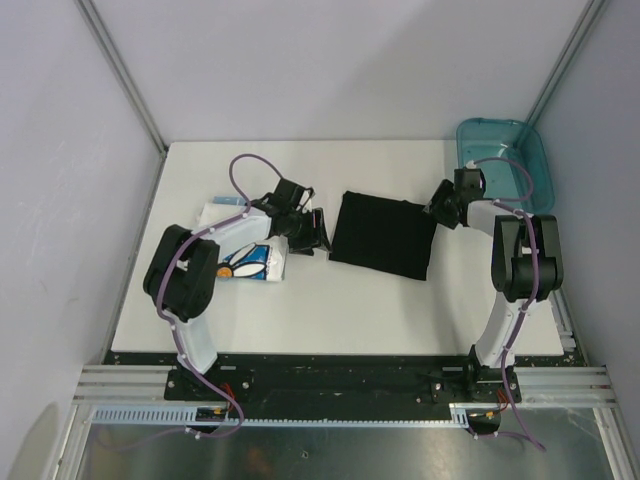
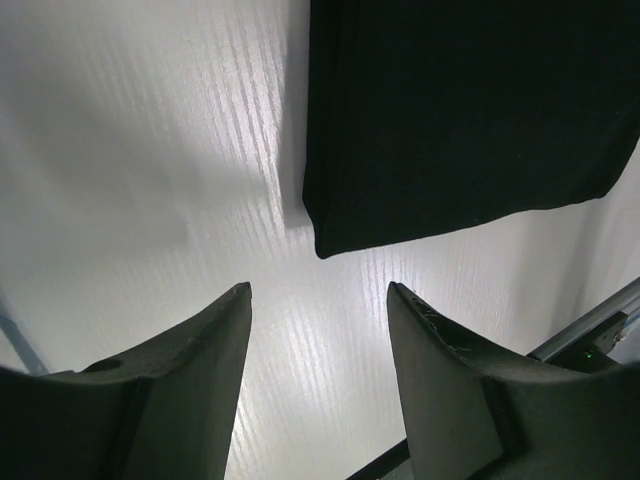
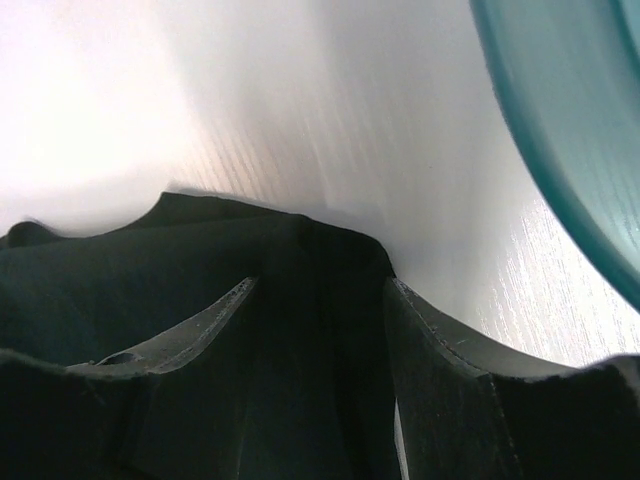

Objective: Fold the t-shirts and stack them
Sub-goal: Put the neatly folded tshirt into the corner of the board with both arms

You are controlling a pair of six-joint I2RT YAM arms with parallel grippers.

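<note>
Showing the black t-shirt (image 1: 383, 236) folded into a rough rectangle, flat on the white table (image 1: 350, 310), at the centre of the top view and slightly tilted. Fills the upper right of the left wrist view with the same dark cloth, one rounded corner pointing down toward mid-frame. Places the white t-shirt (image 1: 252, 263) at centre left of the top view, folded small, with a blue petal print showing, largely hidden under the left arm and apart from the black one. Sets the left gripper (image 1: 312, 236) just left of the black t-shirt's left edge, between the two garments; spread wide in its own view, holding nothing, only bare table between the fingers (image 2: 190, 380). Sets the right gripper (image 1: 440, 205) at the black t-shirt's upper right corner; likewise spread apart in its own view, with dark cloth below and between the fingertips (image 3: 440, 380); cannot tell whether touching that cloth. Puts a teal plastic bin (image 1: 500, 125) at the upper right corner of the table, beyond the right gripper, its curved rim crossing the upper right of the right wrist view, apart from the shirt.
</note>
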